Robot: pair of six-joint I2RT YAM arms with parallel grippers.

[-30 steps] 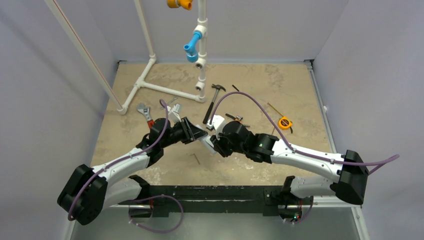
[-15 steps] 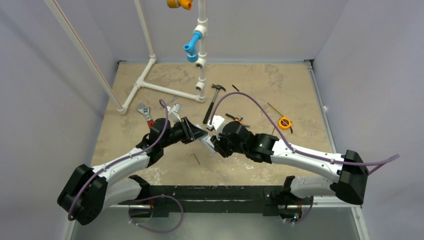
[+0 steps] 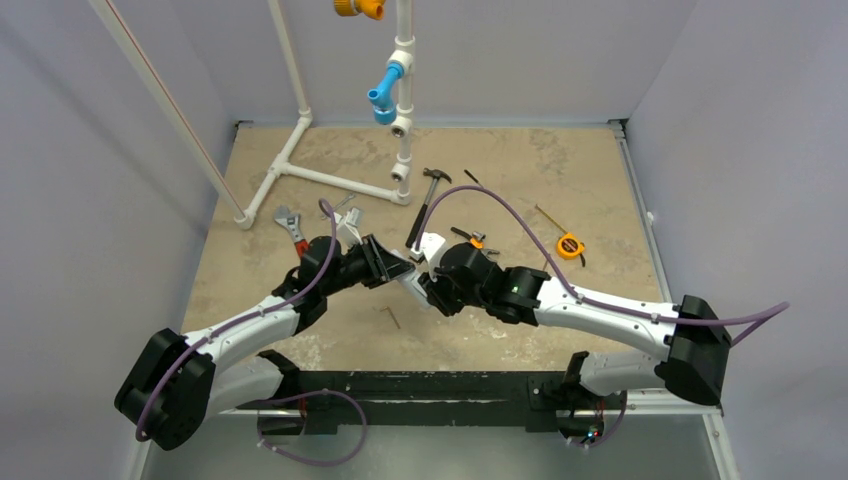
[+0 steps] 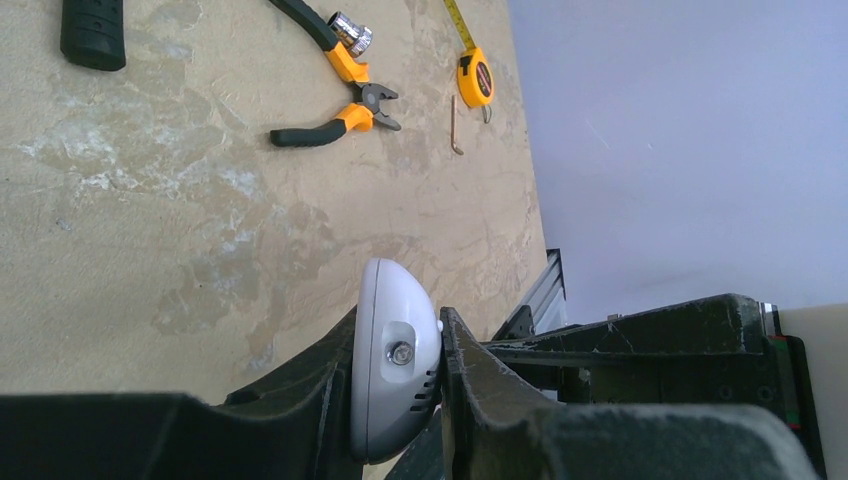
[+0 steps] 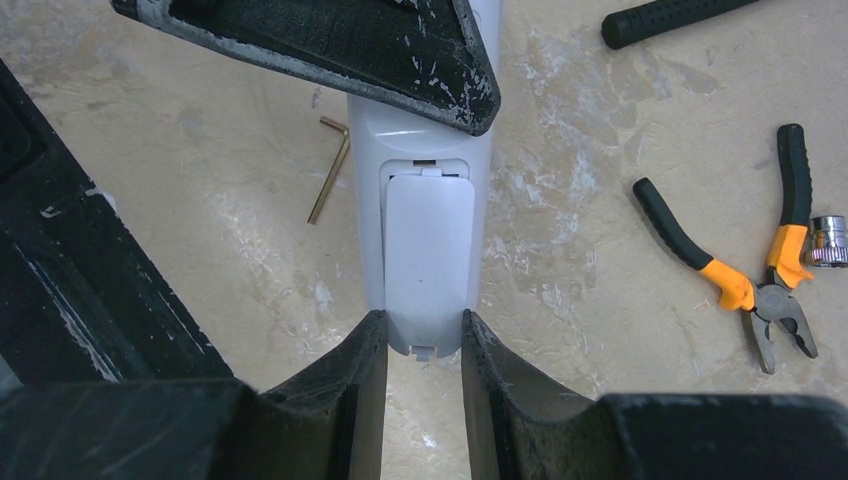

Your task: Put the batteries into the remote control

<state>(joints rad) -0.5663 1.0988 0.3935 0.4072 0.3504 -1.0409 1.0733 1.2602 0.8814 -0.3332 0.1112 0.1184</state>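
Observation:
The white remote control (image 3: pixel 412 284) hangs above the table between both arms. My left gripper (image 3: pixel 398 268) is shut on its rounded end with the small emitter (image 4: pixel 402 352), one finger on each flat face. My right gripper (image 5: pixel 423 325) is shut on the battery cover, its fingers (image 5: pixel 368 345) pressing the two long edges. In the right wrist view the remote's (image 5: pixel 425 230) back faces the camera with the battery cover not yet seated in it. A finger of the left gripper (image 5: pixel 400 60) crosses the top of that view. The batteries are hidden.
On the table lie a hammer (image 3: pixel 425 198), orange-handled pliers (image 5: pixel 745 280) beside a shiny socket (image 5: pixel 830 240), a yellow tape measure (image 3: pixel 569 245), a hex key (image 5: pixel 330 170) and a wrench (image 3: pixel 290 226). A white pipe frame (image 3: pixel 320 176) stands at the back left.
My right arm has shifted slightly left, its wrist edging toward the left gripper. Both grips stay the same.

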